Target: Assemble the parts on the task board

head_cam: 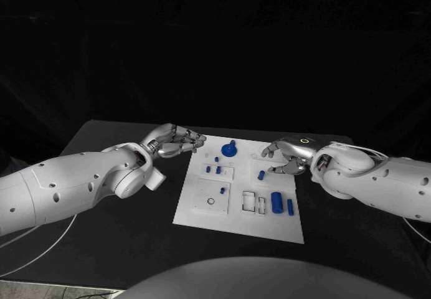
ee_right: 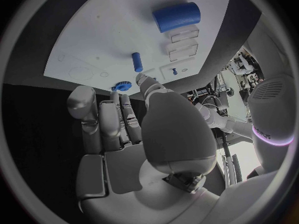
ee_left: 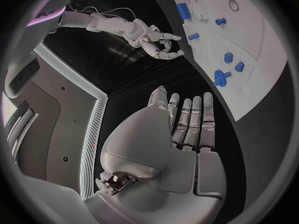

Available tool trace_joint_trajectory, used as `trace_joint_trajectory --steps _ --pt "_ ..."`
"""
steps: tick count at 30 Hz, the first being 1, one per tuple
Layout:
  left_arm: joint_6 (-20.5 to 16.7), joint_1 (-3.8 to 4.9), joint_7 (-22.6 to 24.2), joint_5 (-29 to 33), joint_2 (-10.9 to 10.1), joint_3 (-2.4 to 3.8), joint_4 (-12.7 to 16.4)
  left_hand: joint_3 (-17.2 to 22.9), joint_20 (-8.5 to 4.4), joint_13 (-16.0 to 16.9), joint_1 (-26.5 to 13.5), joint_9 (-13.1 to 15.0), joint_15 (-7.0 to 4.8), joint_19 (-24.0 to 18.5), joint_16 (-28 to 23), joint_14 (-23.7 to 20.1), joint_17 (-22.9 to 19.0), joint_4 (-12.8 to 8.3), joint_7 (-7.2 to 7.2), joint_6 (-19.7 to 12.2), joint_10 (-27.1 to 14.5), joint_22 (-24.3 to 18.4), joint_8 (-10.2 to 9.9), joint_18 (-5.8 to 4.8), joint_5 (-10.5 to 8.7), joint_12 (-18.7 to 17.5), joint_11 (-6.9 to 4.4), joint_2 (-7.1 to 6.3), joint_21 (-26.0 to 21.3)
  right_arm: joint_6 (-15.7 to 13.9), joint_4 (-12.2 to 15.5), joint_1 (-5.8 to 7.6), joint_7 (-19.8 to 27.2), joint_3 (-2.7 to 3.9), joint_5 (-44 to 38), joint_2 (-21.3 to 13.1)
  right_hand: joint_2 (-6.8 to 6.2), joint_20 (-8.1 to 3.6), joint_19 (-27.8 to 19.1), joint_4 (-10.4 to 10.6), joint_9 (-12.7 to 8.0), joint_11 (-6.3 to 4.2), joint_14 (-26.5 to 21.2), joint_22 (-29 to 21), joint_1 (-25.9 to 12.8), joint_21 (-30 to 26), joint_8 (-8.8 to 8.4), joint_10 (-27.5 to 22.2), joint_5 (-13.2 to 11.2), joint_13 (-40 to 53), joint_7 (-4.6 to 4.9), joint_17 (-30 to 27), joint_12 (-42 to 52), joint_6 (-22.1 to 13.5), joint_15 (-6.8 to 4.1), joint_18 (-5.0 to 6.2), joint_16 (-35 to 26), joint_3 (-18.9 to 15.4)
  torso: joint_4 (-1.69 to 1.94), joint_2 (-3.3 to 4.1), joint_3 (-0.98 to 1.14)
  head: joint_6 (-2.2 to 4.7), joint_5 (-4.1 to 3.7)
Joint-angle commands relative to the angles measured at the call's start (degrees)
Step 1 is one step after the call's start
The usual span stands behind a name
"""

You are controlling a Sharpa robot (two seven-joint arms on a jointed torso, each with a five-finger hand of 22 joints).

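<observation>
black table (head_cam: pixel 108 237) | task board (head_cam: pixel 238 221) unlabelled | left hand (head_cam: pixel 173 141) empty, fingers apart | right hand (head_cam: pixel 289 156) likewise

1 task board (head_cam: pixel 202 215), approx 7 blue parts (head_cam: pixel 278 200), 2 hands (head_cam: pixel 175 140).

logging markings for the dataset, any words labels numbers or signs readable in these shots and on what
Right wrist view: a short dark word on the white body beside its glowing band, too blurred to read.
Left wrist view: a similar mark on the white body, too small to read.
Task board: only outlines of slots and circles, no text readable.
Blue parts: no markings visible.
Left hand and right hand: no lettering visible.
</observation>
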Motion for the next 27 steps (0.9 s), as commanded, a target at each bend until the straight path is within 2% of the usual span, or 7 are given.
trace_joint_trajectory --steps 1,7,13,16,19,27 --pt "0.92 -0.02 0.64 0.34 0.07 0.06 0.12 -0.35 0.28 -0.09 0.22 -0.01 0.43 0.09 0.25 0.03 -0.05 0.11 0.01 -0.28 -0.52 0.08 0.16 -0.47 0.26 0.37 0.02 0.43 -0.38 1.00 -0.59 -0.53 0.15 -0.01 -0.15 0.58 0.13 -0.09 0.36 -0.05 0.17 -0.20 0.29 6.65 0.22 0.21 0.42 0.83 0.28 0.30 0.05 0.04 0.75 0.87 -0.36 -1.10 0.39 0.31 0.07 0.03 0.01 -0.01 0.01" --pt "1.04 -0.04 0.63 0.34 0.01 0.06 0.12 -0.35 0.29 -0.08 0.22 -0.01 0.43 0.09 0.26 0.03 -0.06 0.11 0.01 -0.28 -0.53 0.08 0.16 -0.47 0.26 0.37 0.02 0.44 -0.38 1.61 -1.92 -1.60 0.85 -0.01 0.24 1.94 0.01 -0.30 0.47 -0.21 1.02 -0.58 0.38 6.69 -0.11 0.48 1.49 1.85 -0.42 1.13 0.22 0.01 2.34 2.49 -0.58 -1.14 0.47 0.46 0.07 -0.01 -0.03 -0.01 -0.11" --pt "1.28 -0.05 0.62 0.34 0.07 0.06 0.00 -0.28 0.33 -0.08 0.34 0.00 0.46 0.19 0.41 0.06 -0.12 0.09 0.03 -0.27 -0.60 0.14 0.21 -0.43 0.30 0.47 0.04 0.60 -0.38 2.01 -3.30 -2.86 1.16 -0.01 0.40 3.29 -0.02 -0.37 0.39 -0.65 1.45 -0.68 0.28 6.66 0.30 0.35 1.79 1.87 -0.59 1.47 0.32 -0.20 2.85 2.74 -0.63 -1.12 0.36 0.71 0.06 0.02 -0.03 -0.01 0.11" --pt "1.49 -0.05 0.54 0.34 0.08 0.06 -0.03 -0.27 0.34 -0.07 0.37 0.01 0.46 0.22 0.44 0.07 -0.13 0.09 0.05 -0.26 -0.61 0.15 0.22 -0.42 0.31 0.49 0.03 0.63 -0.37 2.31 -3.94 -3.26 1.28 -0.01 0.47 3.97 -0.06 -0.43 0.35 -1.21 1.97 -0.69 0.26 6.65 0.79 0.34 2.04 1.86 1.86 1.86 0.38 -0.26 3.42 2.83 -0.68 -1.13 0.35 1.32 0.05 -0.02 -0.02 -0.01 0.10" --pt "1.59 -0.05 0.50 0.33 0.05 0.06 -0.01 -0.24 0.38 -0.07 0.45 0.02 0.46 0.31 0.54 0.09 -0.17 0.09 0.14 -0.24 -0.64 0.19 0.26 -0.39 0.33 0.57 -0.01 0.70 -0.36 2.57 -4.56 -3.60 1.44 0.00 0.62 4.68 -0.26 -0.49 0.33 -1.81 2.56 -0.79 0.21 6.67 1.20 0.43 2.40 2.09 6.11 2.16 0.33 -0.34 3.91 3.16 -0.79 -1.15 0.33 2.47 0.05 0.01 -0.01 -0.01 0.12" --pt "1.87 -0.05 0.32 0.33 0.01 0.06 0.02 -0.20 0.41 -0.06 0.55 0.03 0.46 0.38 0.65 0.12 -0.22 0.08 0.22 -0.20 -0.66 0.23 0.31 -0.35 0.36 0.66 -0.04 0.78 -0.36 2.76 -5.93 -4.24 1.94 0.00 1.02 6.08 -0.32 -0.48 0.46 -2.56 3.70 -1.23 0.33 6.75 1.46 0.90 3.69 3.87 8.50 2.38 1.09 -0.26 4.63 5.27 -0.64 -1.19 0.48 4.27 0.05 0.00 -0.03 -0.01 0.16"
